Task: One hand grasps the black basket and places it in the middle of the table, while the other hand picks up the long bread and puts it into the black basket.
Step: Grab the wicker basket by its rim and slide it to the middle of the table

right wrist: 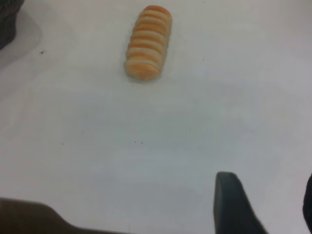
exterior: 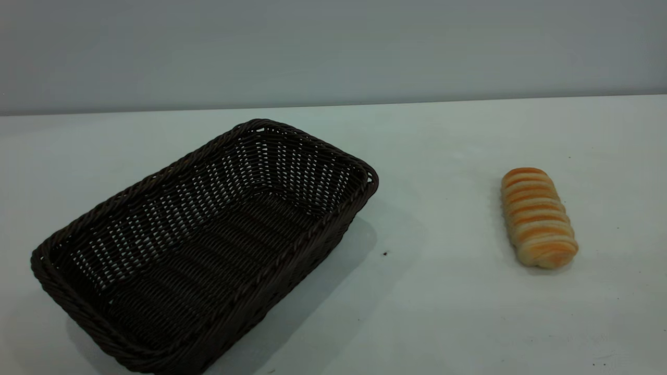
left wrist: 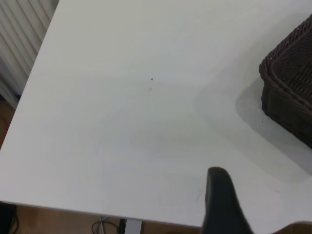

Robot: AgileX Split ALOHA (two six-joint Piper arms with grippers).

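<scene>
Exterior view: black basket (exterior: 208, 245) at left of surface (exterior: 443, 291), lying diagonally, one short end near front-left edge, other pointing back toward centre; empty. Long bread (exterior: 538, 216) at right, well apart from basket, long axis running roughly front to back, slightly angled. No arm visible here.

Left wrist view: basket corner (left wrist: 287, 83) off to one side of left gripper (left wrist: 229, 214), near but not touching; only one dark finger (left wrist: 222, 200) showing at frame edge, so opening cannot be told. Nothing seen held.

Right wrist view: bread (right wrist: 147, 43) ahead of right gripper (right wrist: 263, 209), clear gap of bare surface between, long axis pointing roughly away from camera. One finger (right wrist: 231, 202) plain, sliver of second at frame edge; looks about half open, nothing between.

Judged: left arm nearer basket, right arm nearer bread, both hanging back above near surface edge. Likely needed next: reach forward, fingers closing across bread's short width; basket rim grasp at near corner.
</scene>
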